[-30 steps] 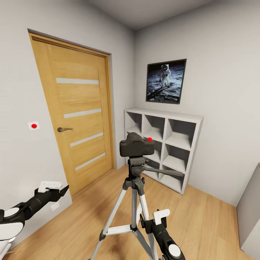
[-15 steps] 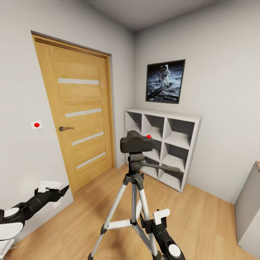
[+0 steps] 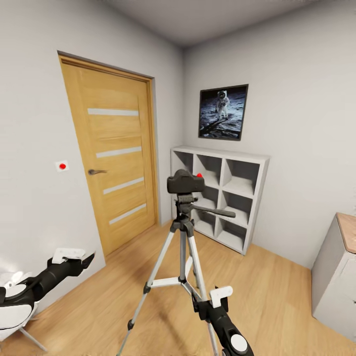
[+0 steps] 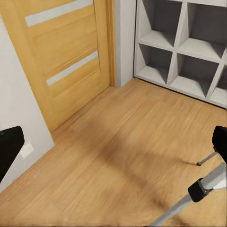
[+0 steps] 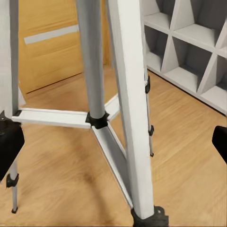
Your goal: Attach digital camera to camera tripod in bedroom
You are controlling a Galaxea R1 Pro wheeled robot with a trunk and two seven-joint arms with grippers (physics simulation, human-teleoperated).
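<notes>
While the digital camera (image 3: 185,181) sits atop the camera tripod (image 3: 183,247) at twelve o'clock in the bedroom, it looks rigid, light, best gripped by its body; left gripper (image 3: 85,259) and right gripper (image 3: 210,300) hang with fingers spread, empty; the view has drawn back since a second ago.

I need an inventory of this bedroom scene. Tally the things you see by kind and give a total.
digital camera: 1
camera tripod: 1
door: 1
cube shelf unit: 1
framed astronaut picture: 1
grey cabinet with wood top: 1
left pincer, right pincer: 2
Total: 8
</notes>
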